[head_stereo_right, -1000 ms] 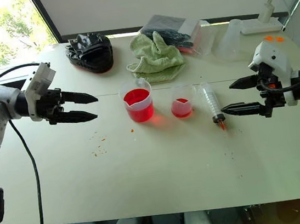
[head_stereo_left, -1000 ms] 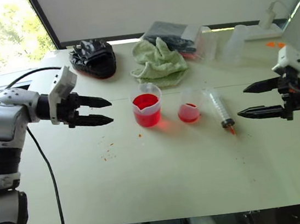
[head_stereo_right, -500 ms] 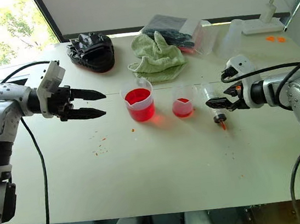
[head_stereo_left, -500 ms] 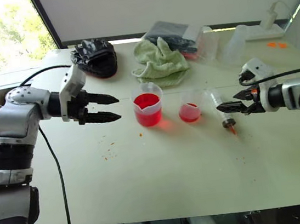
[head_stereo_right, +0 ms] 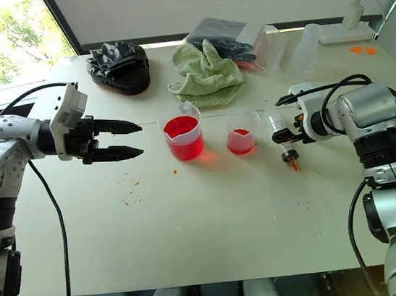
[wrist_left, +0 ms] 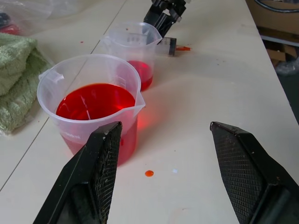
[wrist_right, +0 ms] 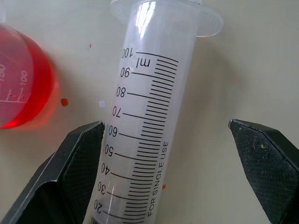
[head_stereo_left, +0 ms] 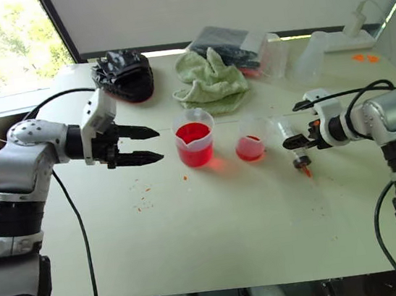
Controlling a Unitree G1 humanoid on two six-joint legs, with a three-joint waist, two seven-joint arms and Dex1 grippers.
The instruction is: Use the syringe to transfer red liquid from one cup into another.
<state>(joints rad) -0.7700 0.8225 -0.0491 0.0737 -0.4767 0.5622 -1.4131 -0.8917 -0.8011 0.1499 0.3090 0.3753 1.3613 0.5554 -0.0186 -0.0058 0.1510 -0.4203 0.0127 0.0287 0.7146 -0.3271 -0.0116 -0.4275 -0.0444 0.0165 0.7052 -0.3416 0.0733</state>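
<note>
Task is looking early. The syringe is lying flat on the desk, not yet picked up. Its barrel is reading clear w/ no red inside; plunger position I can't tell.

The large beaker is holding a deep fill of red liquid. The small beaker, at its 3 o'clock, is holding only a shallow layer. The syringe is sitting just beyond the small beaker, again at 3 o'clock, w/ its orange tip pointing to approx 5 o'clock. Red drips are showing on the desk near both beakers. Whether any transfer has happened can't be judged.

Remaining, as I judge it: grip, lift, dip the tip in one beaker, draw, move over, discharge into the other.

Right arm is reaching in from 3 o'clock w/ the forearm low over the desk. The right claw is sitting open astride the barrel at approx mid-length. One finger is right against the barrel and the other is standing apart, so there's no grip yet.

Left arm is hanging level at 9 o'clock of the large beaker. The left claw is spread open, empty, aiming at the beaker but apart from it.
</note>
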